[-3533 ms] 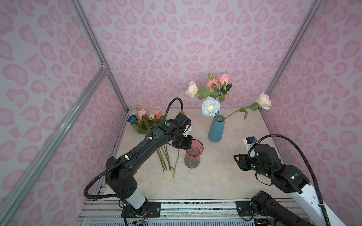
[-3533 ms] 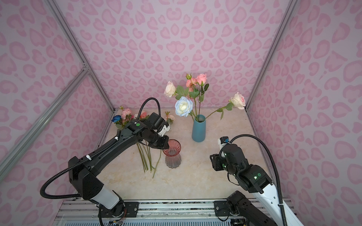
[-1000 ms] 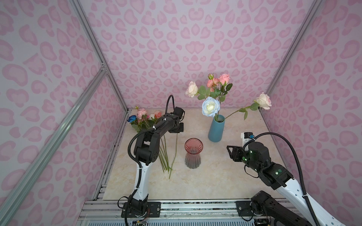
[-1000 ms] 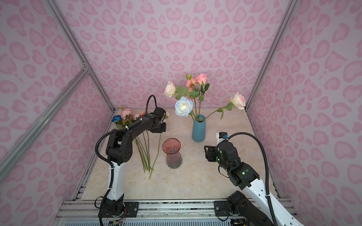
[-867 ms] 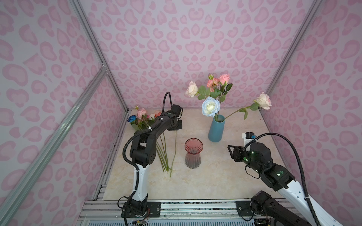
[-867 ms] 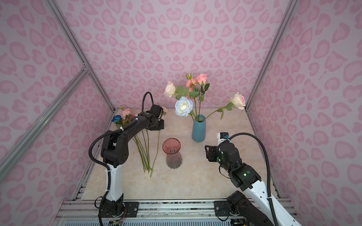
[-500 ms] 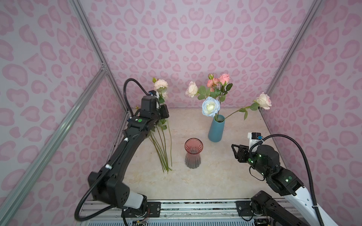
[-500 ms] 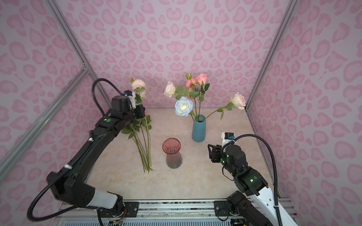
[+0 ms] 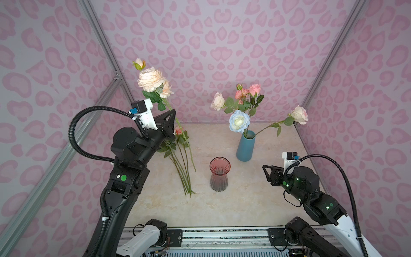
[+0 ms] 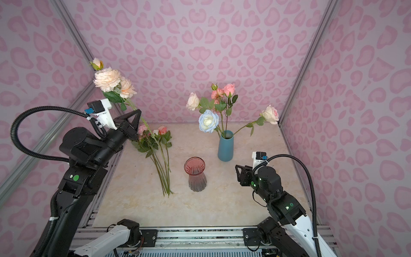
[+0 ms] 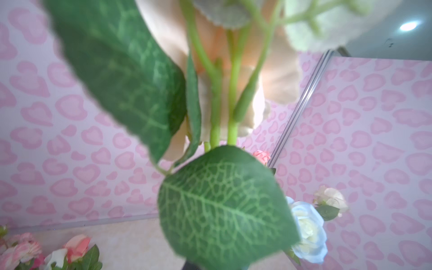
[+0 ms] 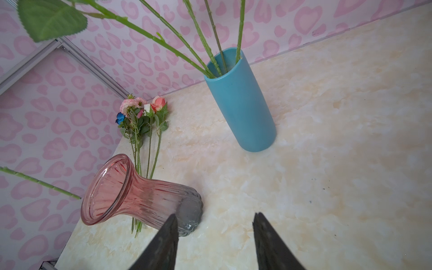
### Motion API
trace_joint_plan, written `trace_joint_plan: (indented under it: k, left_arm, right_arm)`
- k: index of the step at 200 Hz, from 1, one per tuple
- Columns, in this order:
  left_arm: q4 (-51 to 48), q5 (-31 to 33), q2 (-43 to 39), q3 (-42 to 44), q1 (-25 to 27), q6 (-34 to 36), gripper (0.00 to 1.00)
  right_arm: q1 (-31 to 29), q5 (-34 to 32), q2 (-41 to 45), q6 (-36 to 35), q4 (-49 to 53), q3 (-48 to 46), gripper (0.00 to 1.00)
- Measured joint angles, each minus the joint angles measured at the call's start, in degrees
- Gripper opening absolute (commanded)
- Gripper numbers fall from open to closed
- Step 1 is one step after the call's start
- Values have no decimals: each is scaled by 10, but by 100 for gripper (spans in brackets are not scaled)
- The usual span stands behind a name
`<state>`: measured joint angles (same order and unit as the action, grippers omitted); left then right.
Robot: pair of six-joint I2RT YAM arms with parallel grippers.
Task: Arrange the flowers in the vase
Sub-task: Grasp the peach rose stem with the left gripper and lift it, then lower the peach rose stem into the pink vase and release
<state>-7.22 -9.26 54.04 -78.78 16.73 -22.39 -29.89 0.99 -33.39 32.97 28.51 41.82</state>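
My left gripper (image 9: 172, 115) is raised at the back left, shut on the stem of a peach-and-cream flower (image 9: 149, 79), whose blooms (image 10: 107, 79) stand above it. The stem slants down towards the table. In the left wrist view its leaves (image 11: 224, 205) hide the jaws. More flowers (image 9: 180, 142) lie in a bundle on the table, stems pointing forward. A blue vase (image 9: 245, 146) holds several flowers. In front of it stands an empty pink glass vase (image 9: 219, 177). My right gripper (image 9: 265, 171) hangs open right of the pink glass vase (image 12: 140, 194), holding nothing.
Pink patterned walls with metal corner posts (image 9: 104, 57) close in the left, back and right sides. A cream rose (image 9: 300, 114) leans far out of the blue vase towards the right wall. The marble tabletop (image 9: 255, 200) ends at a metal rail (image 9: 222, 231) in front.
My left arm has taken the peach flower from the bundle, lifted it high and moved it to the left. The right gripper has barely moved.
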Motion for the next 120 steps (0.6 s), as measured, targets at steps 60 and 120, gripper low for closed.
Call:
trace_joint_plan:
  k: [60, 120]
  left_arm:
    - [138, -42, -58, 63, 10, -50, 4]
    - [220, -41, 10, 88, 79, -74, 4]
  right_arm:
    - [0, 6, -13, 4, -9, -2, 53]
    - [0, 8, -16, 9, -21, -5, 52]
